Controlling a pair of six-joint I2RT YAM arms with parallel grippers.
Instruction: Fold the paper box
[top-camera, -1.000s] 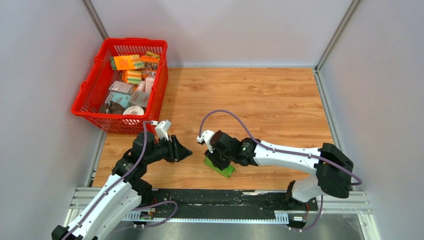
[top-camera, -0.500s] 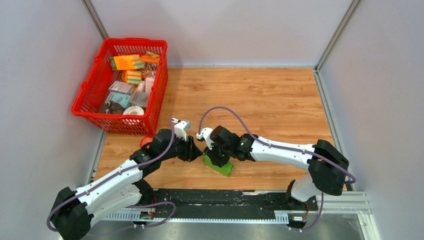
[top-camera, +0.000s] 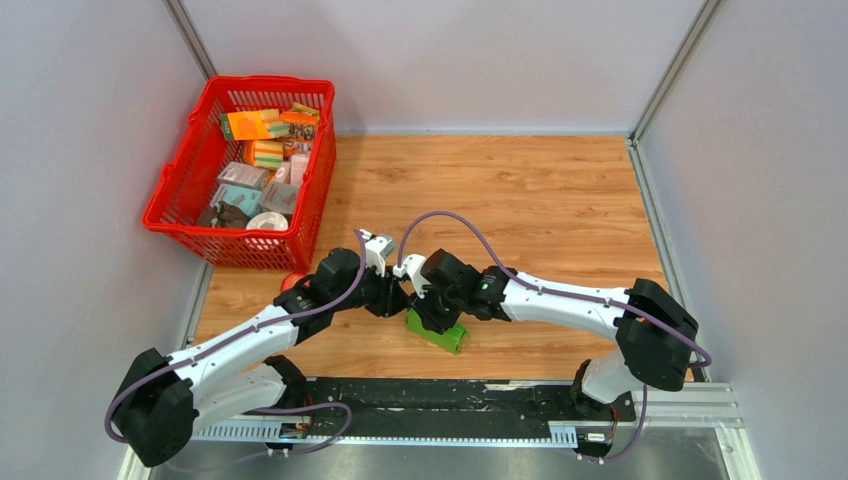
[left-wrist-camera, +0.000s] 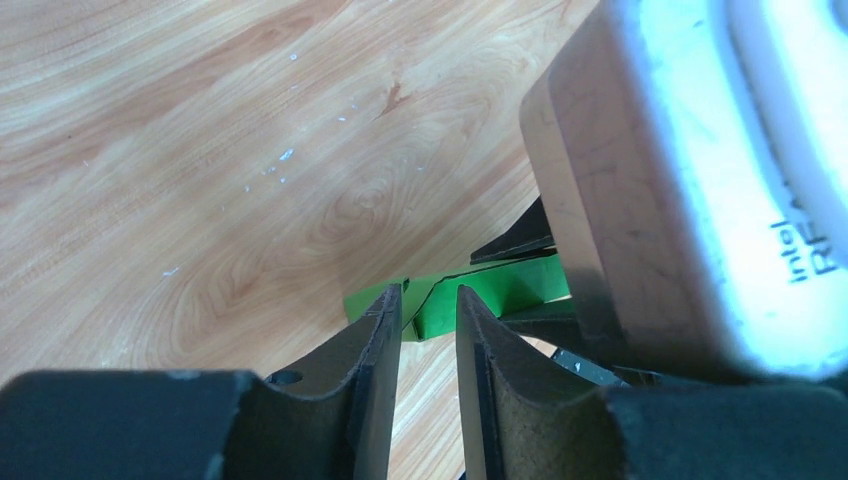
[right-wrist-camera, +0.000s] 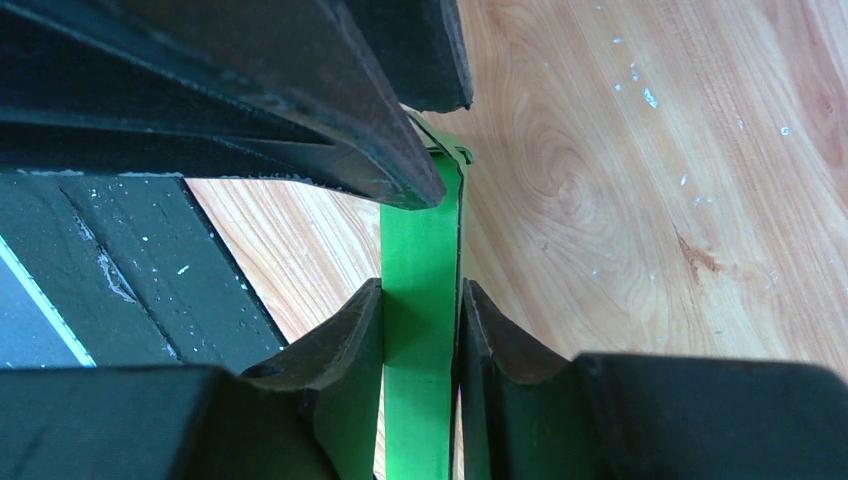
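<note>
The paper box (top-camera: 447, 337) is a small bright green card box on the wood table near the front edge. My right gripper (top-camera: 428, 318) is shut on it, and the right wrist view shows the green card (right-wrist-camera: 420, 250) pinched between both pads. My left gripper (top-camera: 398, 300) sits right at the box's left end, almost touching the right gripper. In the left wrist view its jaws (left-wrist-camera: 425, 300) stand a narrow gap apart with nothing between them. The box's end flap (left-wrist-camera: 490, 288) lies just past their tips. The left fingers (right-wrist-camera: 300, 110) fill the top of the right wrist view.
A red basket (top-camera: 185, 200) of small packages stands at the back left. A small red object (top-camera: 289, 282) lies beside the left arm. A black rail (top-camera: 440, 400) runs along the near edge. Grey walls close in left, right and back.
My left arm has reached right, bringing its gripper from well left of the box up against the box's left end. Its jaws have narrowed. My right gripper has kept hold and barely moved.
</note>
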